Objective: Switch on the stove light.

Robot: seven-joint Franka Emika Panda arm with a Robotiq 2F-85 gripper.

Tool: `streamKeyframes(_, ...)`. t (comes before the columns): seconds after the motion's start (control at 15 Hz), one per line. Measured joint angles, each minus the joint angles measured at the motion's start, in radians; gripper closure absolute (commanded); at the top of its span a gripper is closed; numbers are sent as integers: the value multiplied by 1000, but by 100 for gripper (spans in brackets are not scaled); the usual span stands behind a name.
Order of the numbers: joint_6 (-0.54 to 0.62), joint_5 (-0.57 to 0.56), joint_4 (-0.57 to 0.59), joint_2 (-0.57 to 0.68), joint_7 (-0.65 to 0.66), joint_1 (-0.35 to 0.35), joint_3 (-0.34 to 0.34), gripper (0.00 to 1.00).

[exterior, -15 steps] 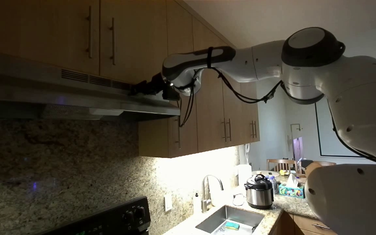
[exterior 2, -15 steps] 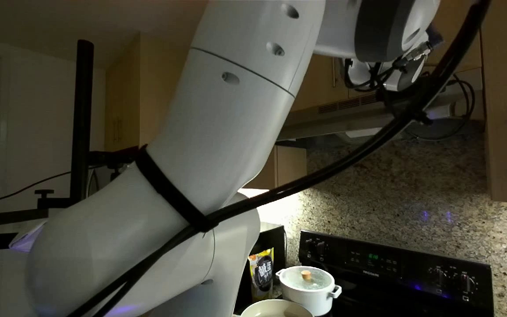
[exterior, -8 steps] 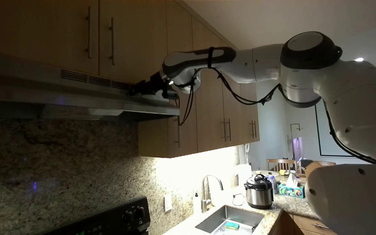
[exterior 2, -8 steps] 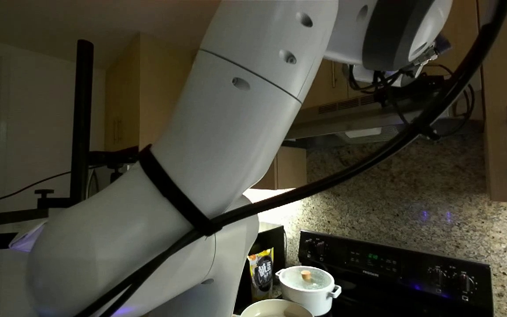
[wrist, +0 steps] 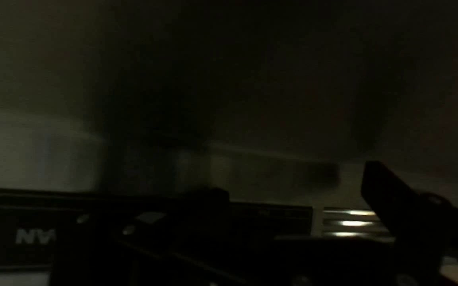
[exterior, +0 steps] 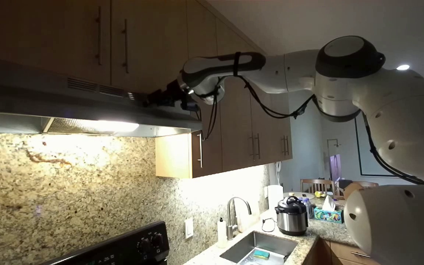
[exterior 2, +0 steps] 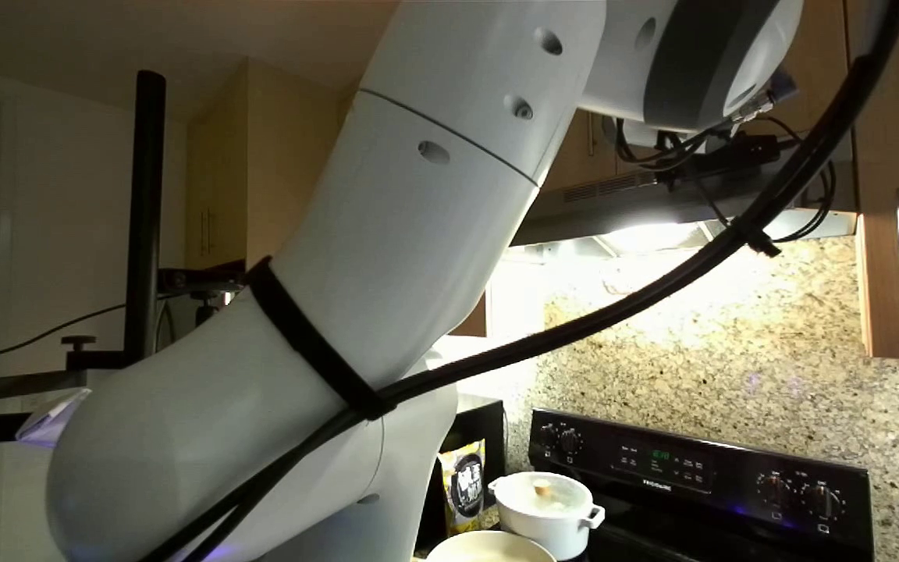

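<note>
The stove light (exterior: 118, 126) under the range hood (exterior: 50, 105) is lit and shines on the backsplash; the lit light also shows in an exterior view (exterior 2: 652, 234). My gripper (exterior: 148, 101) is at the hood's front, near its right end, beside the vent slots. In the wrist view my gripper (wrist: 295, 184) is open, its two dark fingers spread apart with nothing held. A dark control panel (wrist: 272, 218) with part of a logo lies behind the fingers in the wrist view. The switch on it is too dark and covered to make out.
Upper cabinets (exterior: 149, 44) with bar handles sit above and beside the hood. Below are the black stove panel (exterior 2: 652, 460), a white lidded pot (exterior 2: 547, 519), and a sink (exterior: 260, 246). Black cables hang from the arm.
The stove light has come on since half a second ago and the backsplash is now bright. The arm's elbow has lowered slightly since one second ago; the gripper stays near the hood front.
</note>
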Motion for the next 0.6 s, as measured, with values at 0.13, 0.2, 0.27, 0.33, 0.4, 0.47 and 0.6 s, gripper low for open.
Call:
streamKeyframes(0.13, 0, 0, 0, 1, 8, -2, 1, 0)
streamKeyframes(0.2, 0, 0, -2, 3, 16, -6, 5, 0)
streamKeyframes(0.27, 0, -1, -4, 5, 17, -10, 21, 0)
streamKeyframes(0.33, 0, -1, -8, 16, 30, -23, 35, 0)
streamKeyframes(0.4, 3, -1, -14, 33, 42, -43, 58, 0)
streamKeyframes(0.47, 8, -1, -23, 55, 63, -74, 90, 0)
streamKeyframes(0.6, 8, -1, -49, 122, 130, -169, 167, 0)
